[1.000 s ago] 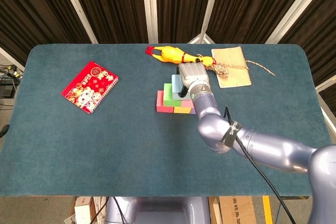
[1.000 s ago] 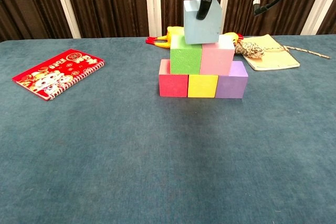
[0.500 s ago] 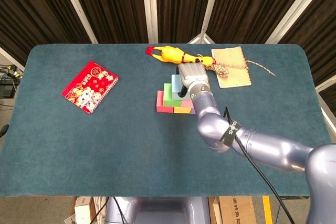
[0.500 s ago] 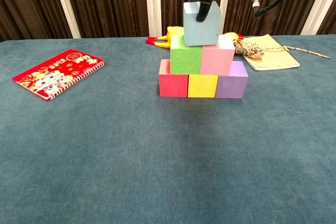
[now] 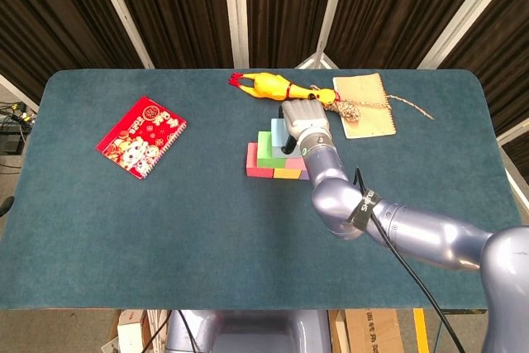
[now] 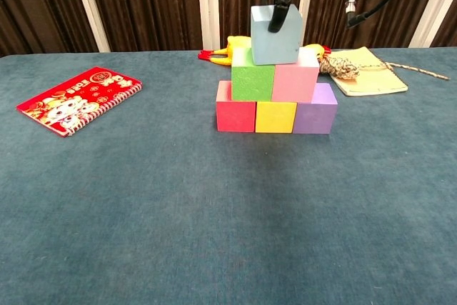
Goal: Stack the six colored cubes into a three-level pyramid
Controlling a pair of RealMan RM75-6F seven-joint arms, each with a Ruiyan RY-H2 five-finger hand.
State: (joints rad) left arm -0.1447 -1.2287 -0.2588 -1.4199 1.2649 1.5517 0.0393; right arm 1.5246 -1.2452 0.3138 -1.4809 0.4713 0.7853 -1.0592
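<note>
From the head view, your right hand [image 5: 301, 124] sits over the stack, fingers clamped on the light blue cube [image 5: 278, 135], with the green cube [image 5: 264, 145] at its 8 o'clock and the red cube [image 5: 252, 161] lower still; your left hand shows in neither view. From the chest view, the light blue cube [image 6: 275, 25] rests atop the green cube [image 6: 252, 74] and pink cube [image 6: 295, 75], slightly skewed, a dark finger [image 6: 278, 12] pressing its front face. It looks like light, stiff foam, probably easy to nudge, so keep hold on opposite side faces and release gently.
</note>
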